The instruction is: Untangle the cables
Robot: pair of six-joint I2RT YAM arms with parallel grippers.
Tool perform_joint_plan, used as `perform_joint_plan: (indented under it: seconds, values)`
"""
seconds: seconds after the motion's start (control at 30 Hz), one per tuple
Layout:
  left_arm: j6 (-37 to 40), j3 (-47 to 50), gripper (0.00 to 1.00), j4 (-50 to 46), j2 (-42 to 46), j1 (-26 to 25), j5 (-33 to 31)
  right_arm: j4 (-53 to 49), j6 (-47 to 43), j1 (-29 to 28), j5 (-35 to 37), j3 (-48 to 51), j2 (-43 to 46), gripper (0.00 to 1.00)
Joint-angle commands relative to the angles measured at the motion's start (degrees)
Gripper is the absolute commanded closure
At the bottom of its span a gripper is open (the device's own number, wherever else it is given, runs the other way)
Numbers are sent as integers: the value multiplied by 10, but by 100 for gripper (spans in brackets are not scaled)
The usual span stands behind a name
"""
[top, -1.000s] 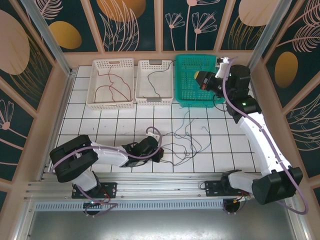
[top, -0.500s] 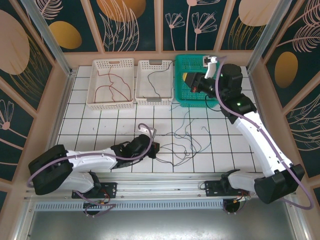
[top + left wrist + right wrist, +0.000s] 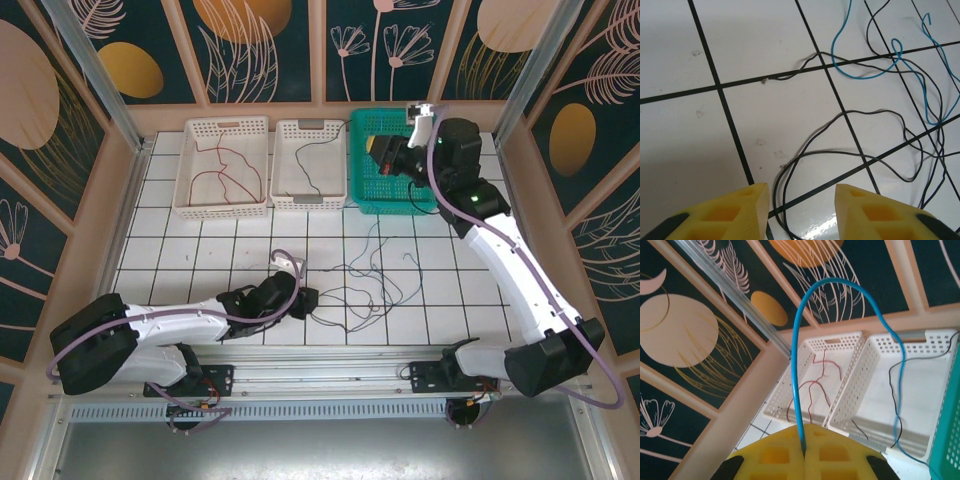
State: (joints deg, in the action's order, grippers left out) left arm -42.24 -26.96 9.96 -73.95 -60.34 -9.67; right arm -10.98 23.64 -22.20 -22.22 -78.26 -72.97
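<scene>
Black cable (image 3: pixel 850 155) looped on tiles, right at left gripper (image 3: pixel 801 192), parted, holding nothing. Mid-table tangle (image 3: pixel 365 285) of black and blue. Right gripper (image 3: pixel 804 430) clenched on blue cable (image 3: pixel 795 365), up over teal basket (image 3: pixel 362 195). Lift slowly, pinch firm, pin black so blue slides free.

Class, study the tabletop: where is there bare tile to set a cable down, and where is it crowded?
Bare tile lies between the two white baskets and the left arm, and in a narrower strip between the cable tangle and the right arm. The table's middle, under the tangle in front of the teal basket, is crowded.
</scene>
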Motion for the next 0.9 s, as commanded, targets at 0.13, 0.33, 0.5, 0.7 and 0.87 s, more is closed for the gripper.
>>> perform_joint_plan:
  seconds: [0.13,0.33,0.5,0.7,0.87]
  values:
    - [-11,15,57,23,-33,1,16,7,-4,34,39,-28,-21,100]
    - [-19,17,56,49,-60,1,36,2,-9,65,49,-69,-74,100]
    - [-24,16,56,60,-79,0,47,1,-19,85,88,-104,-123,100]
    - [-31,23,56,71,-84,1,53,5,-5,123,123,-115,-204,100]
    - [-36,22,56,75,-88,1,57,-21,11,142,117,-132,-276,100]
